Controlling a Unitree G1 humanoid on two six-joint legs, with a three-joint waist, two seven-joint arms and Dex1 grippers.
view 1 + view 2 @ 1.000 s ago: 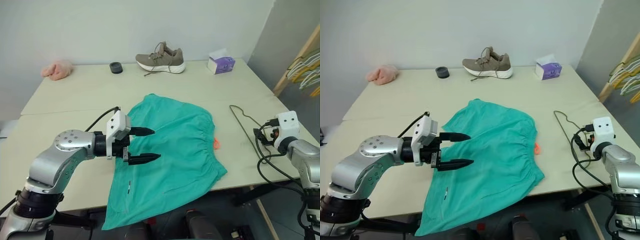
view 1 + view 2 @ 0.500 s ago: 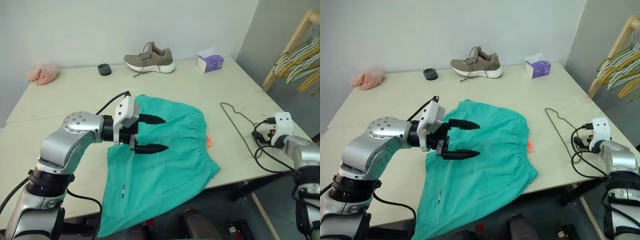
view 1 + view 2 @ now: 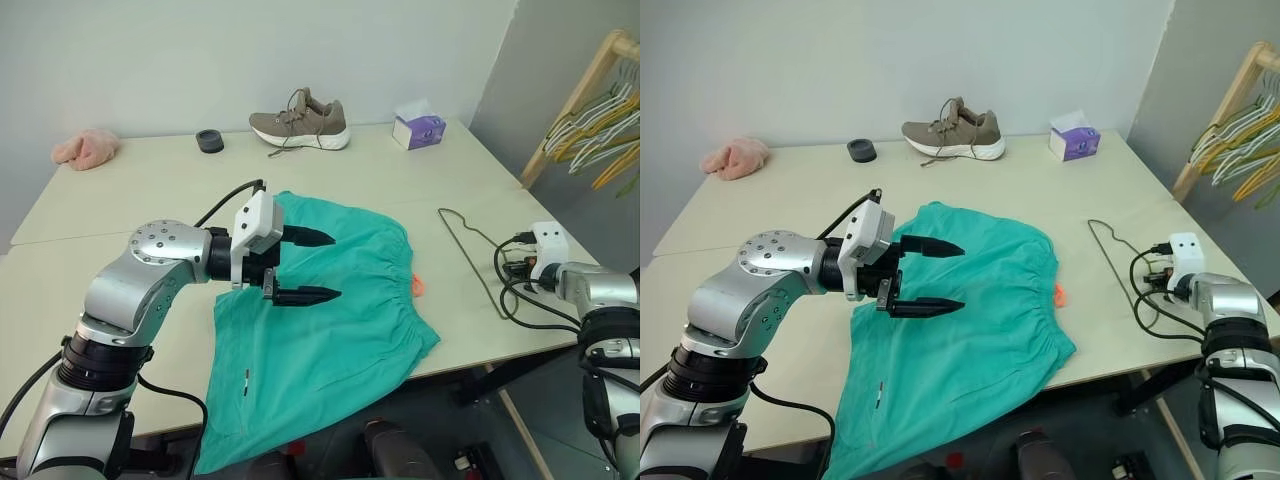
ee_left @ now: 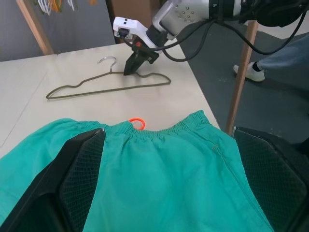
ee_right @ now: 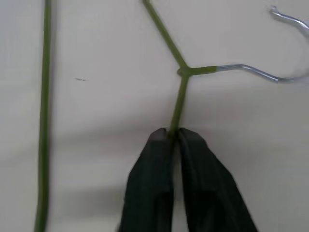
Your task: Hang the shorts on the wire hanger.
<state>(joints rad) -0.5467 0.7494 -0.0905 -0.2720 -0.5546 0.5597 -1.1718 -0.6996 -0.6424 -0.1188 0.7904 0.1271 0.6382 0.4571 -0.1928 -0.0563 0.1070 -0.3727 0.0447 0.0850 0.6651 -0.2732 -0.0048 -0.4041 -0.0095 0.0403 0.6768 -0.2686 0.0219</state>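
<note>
The teal shorts (image 3: 340, 300) lie spread on the table, one leg hanging over the near edge, and an orange tag (image 3: 418, 284) shows at the waistband. My left gripper (image 3: 336, 266) hovers open well above the shorts' middle, pointing right. To the right of the shorts, the olive wire hanger (image 5: 179, 96) lies flat on the table. My right gripper (image 5: 173, 137) is shut on the hanger's wire just below the neck where the hook starts. The left wrist view shows the same right gripper (image 4: 131, 71) with its tips down on the hanger.
A grey shoe (image 3: 300, 118), a purple tissue box (image 3: 418, 128), a small black round thing (image 3: 209, 139) and a pink fluffy cloth (image 3: 85, 149) sit along the table's far side. A wooden rack with bunched hangers (image 3: 590, 130) stands to the right. Cables loop near my right wrist.
My right gripper has come down onto the hanger and shut on its wire. The head camera has shifted right. The left gripper rose slightly at first and then held still, open.
</note>
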